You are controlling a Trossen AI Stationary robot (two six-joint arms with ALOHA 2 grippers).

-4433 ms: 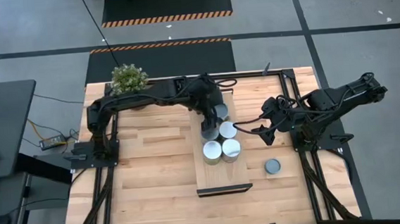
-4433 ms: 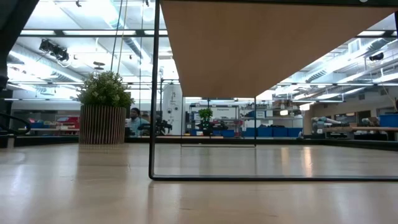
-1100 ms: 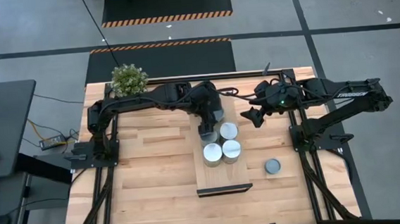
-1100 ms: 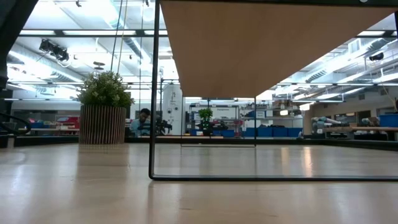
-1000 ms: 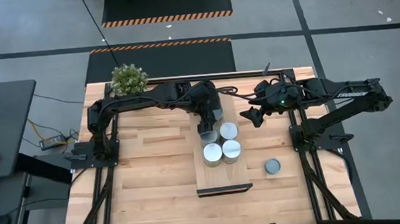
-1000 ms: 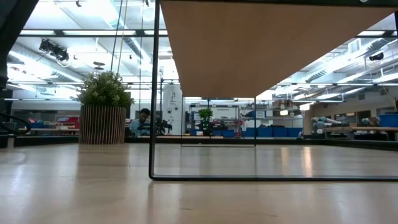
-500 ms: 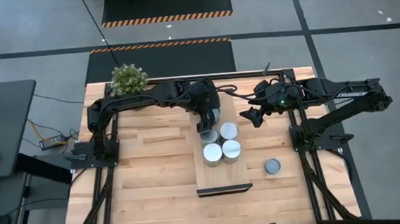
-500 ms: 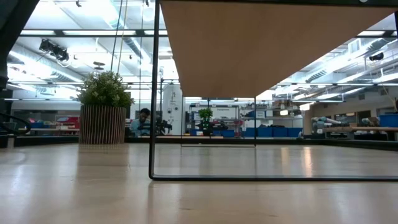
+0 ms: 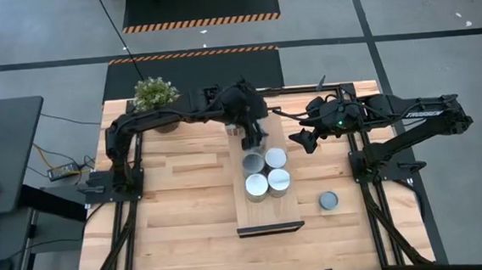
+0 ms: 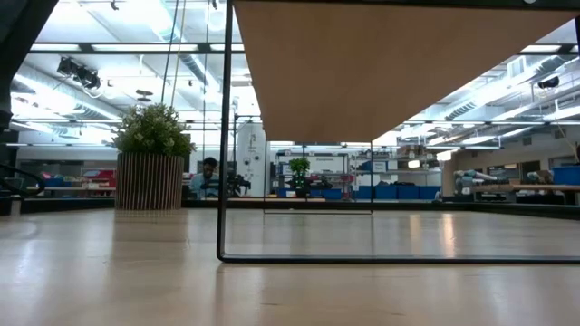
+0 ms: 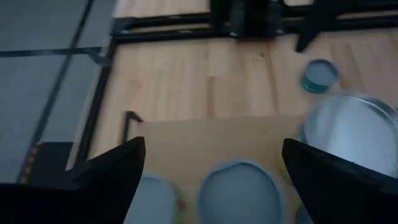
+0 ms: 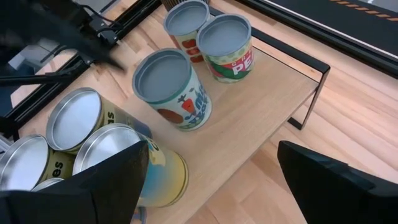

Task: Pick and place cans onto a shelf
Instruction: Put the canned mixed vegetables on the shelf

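Since a second ago the left tool (image 9: 253,132) has let go of the can it was setting down and drawn back toward the far end of the shelf (image 9: 268,211), leaving that can standing free with its neighbours; its fingers are now spread wide and grasp nothing, as the left wrist view confirms with pale can tops showing between the two dark fingers. On the shelf the high view shows four cans (image 9: 266,171) clustered two by two with their tops up, and more lie hidden under the arm at the far end; the right wrist view shows tins with printed labels (image 12: 171,88) standing upright on the board. One loose can (image 9: 328,200) remains on the bench (image 9: 178,207), down on the right side, well apart from the shelf and just beside the right arm's base frame. That is the relation the coming move turns on: the stray can lies on the right arm's side, toward the near edge of the bench. The right tool (image 9: 304,142), released and empty, hangs beyond the shelf's right edge at its far end, and looks the nearer of the two to it. The can stands upright, so its axis is vertical and a grip from above or from the side would both seem open.
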